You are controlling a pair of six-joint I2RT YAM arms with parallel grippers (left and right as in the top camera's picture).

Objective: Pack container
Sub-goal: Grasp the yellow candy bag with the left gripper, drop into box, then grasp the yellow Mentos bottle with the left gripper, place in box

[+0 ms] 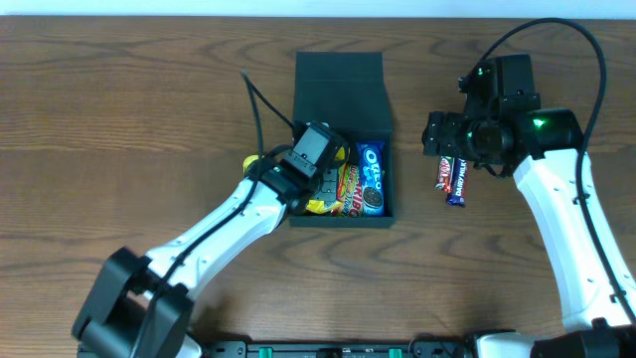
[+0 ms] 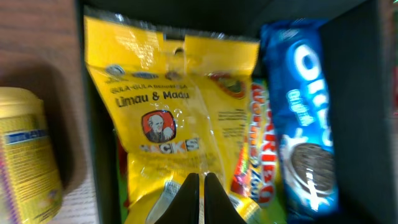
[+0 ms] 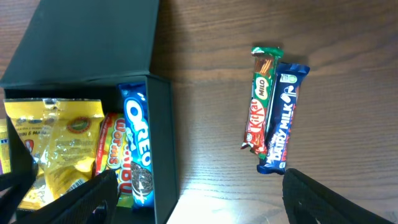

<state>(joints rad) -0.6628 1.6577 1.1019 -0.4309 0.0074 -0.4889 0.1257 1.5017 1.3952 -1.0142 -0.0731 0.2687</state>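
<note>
The dark teal container (image 1: 387, 169) sits mid-table with its flap lid (image 1: 338, 85) open toward the back. Inside are a blue Oreo pack (image 1: 373, 179), a Haribo bag (image 1: 349, 189) and a yellow Hacks packet (image 2: 168, 118). My left gripper (image 2: 200, 193) is above the container, its fingers pressed together over the yellow packet. My right gripper (image 3: 205, 205) is wide open and empty above the table, between the container's right wall (image 3: 163, 155) and two chocolate bars, a KitKat Milo (image 3: 261, 99) and a Dairy Milk (image 3: 281, 118).
A yellow cylindrical item (image 2: 25, 149) lies on the table just outside the container's left wall; it also shows in the overhead view (image 1: 250, 160). The two bars lie side by side right of the container (image 1: 449, 177). A black cable (image 1: 260, 104) runs over the left arm.
</note>
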